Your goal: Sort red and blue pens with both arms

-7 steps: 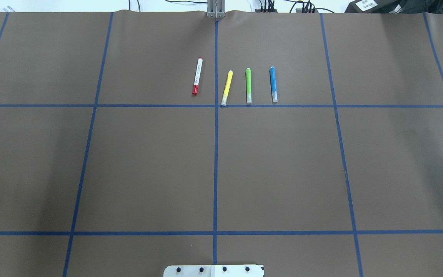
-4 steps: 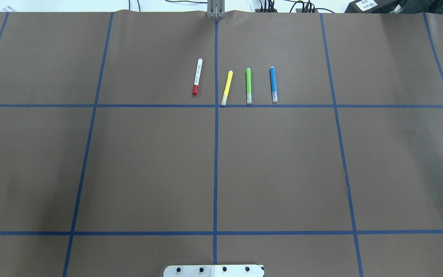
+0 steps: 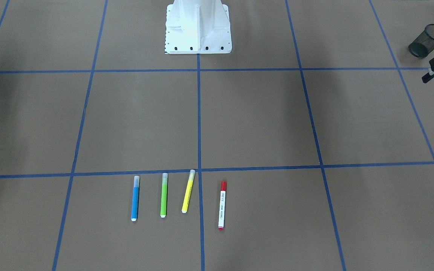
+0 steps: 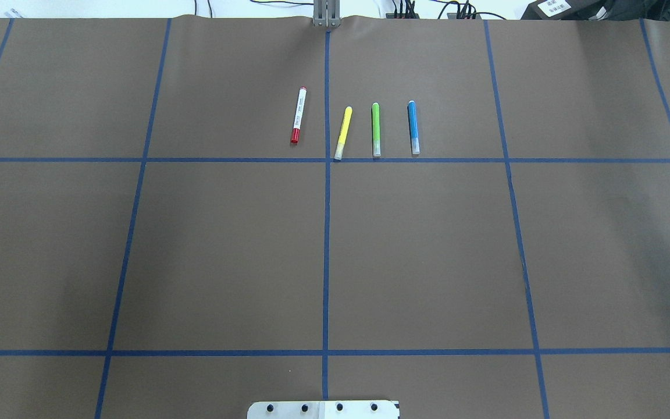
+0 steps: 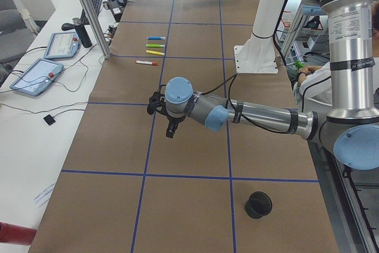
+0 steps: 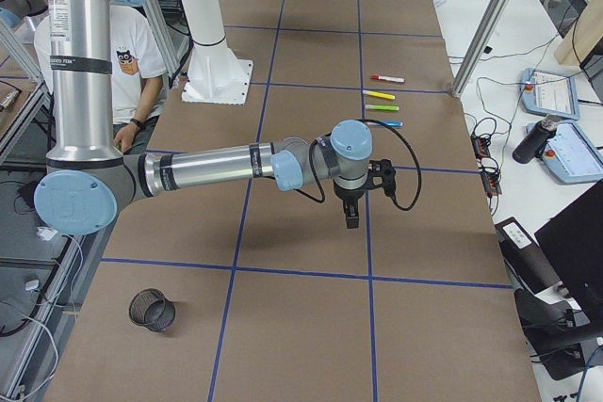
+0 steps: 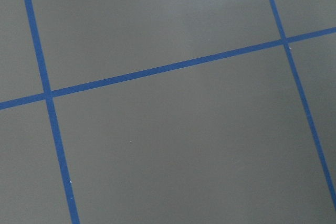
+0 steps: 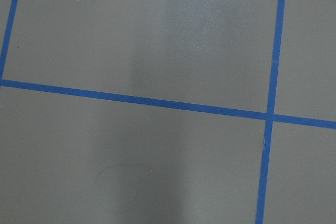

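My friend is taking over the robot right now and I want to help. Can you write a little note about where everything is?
Left gripper: hovers over the table, far from the pens, no pen in it. It is open.
Right gripper: the same, towards the other end.
Red marker and blue highlighter lie flat at the two ends of a row, with the yellow highlighter and green highlighter between them.
Done: nothing, no pen picked up.
Left: sort the red and the blue pen.
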Available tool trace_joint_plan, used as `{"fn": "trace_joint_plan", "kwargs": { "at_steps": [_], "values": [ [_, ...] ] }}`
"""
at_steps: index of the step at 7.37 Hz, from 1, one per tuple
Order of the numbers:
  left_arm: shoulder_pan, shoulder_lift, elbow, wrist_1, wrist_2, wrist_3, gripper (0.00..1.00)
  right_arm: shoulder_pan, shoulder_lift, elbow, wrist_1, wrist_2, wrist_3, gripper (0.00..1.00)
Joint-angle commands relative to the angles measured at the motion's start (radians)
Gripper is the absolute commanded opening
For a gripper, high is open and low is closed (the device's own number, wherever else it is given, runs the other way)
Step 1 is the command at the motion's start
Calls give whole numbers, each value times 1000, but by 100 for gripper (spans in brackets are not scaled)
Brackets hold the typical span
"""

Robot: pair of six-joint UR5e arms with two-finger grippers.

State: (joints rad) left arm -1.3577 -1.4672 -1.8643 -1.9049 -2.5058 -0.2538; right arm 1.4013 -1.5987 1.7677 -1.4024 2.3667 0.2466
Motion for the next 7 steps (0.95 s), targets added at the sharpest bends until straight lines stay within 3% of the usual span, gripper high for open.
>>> {"fn": "trace_joint_plan", "kwargs": {
  "at_steps": [1, 3, 4, 6, 7],
  "values": [
    [199, -160, 13, 15, 129, -173, 100, -5, 0, 32, -1, 3, 8, 100],
    [291, -281, 51, 26, 157, -231, 100, -56, -4, 59, -1, 2, 8, 100],
    [352, -394, 95, 83, 159, -322, 100, -80, 2, 65, -1, 3, 11, 100],
    [423, -615, 277, 130, 197, -410, 100, -96, 8, 84, -1, 3, 43, 100],
    [478, -663, 312, 121, 199, -514, 100, -123, 8, 101, -1, 5, 45, 100]
  ]
}}
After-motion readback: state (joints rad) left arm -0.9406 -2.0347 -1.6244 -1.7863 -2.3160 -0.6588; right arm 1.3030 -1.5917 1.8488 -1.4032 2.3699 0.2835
